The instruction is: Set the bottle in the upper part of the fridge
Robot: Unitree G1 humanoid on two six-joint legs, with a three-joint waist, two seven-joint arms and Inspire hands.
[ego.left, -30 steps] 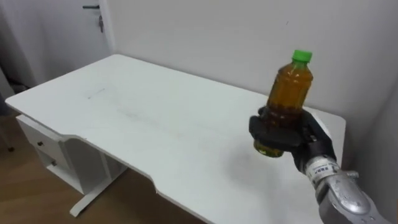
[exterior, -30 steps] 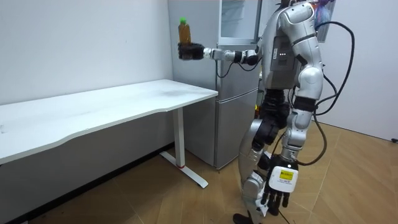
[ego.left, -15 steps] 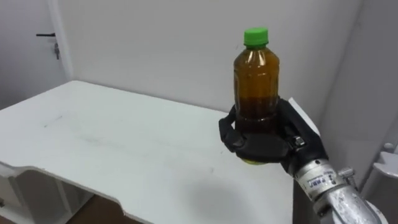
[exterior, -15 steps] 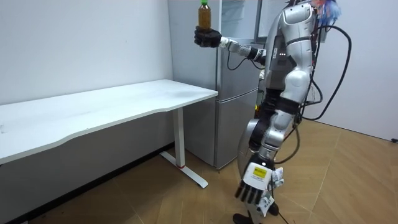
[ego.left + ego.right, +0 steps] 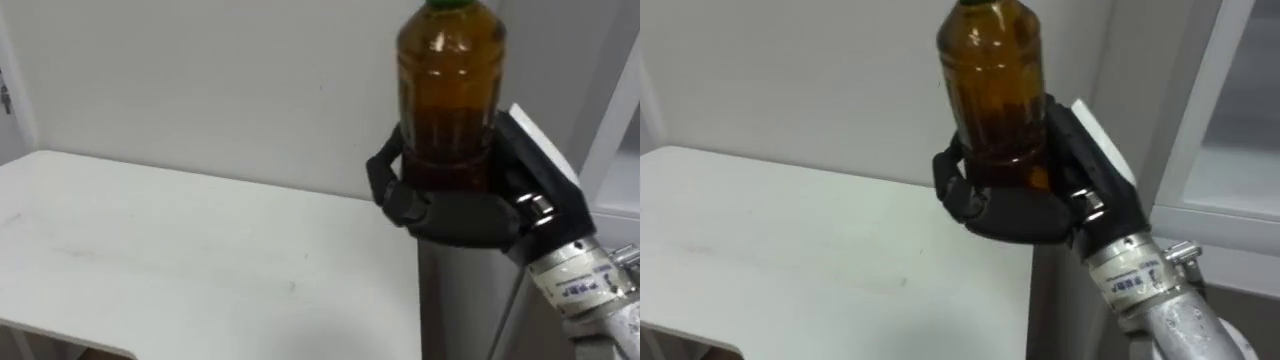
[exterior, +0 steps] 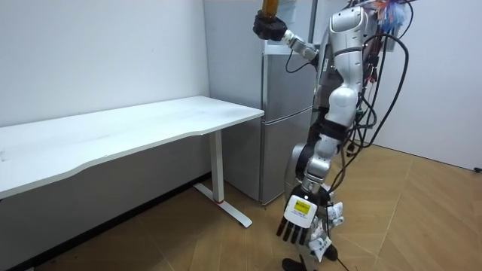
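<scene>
Right hand held high, fingers curled round the lower body of the bottle, which stands upright, cap up. Upper fridge lies just to the hand's right at about bottle height, so the carry probably goes rightward and in. Left hand hangs low by the leg, fingers relaxed.
</scene>
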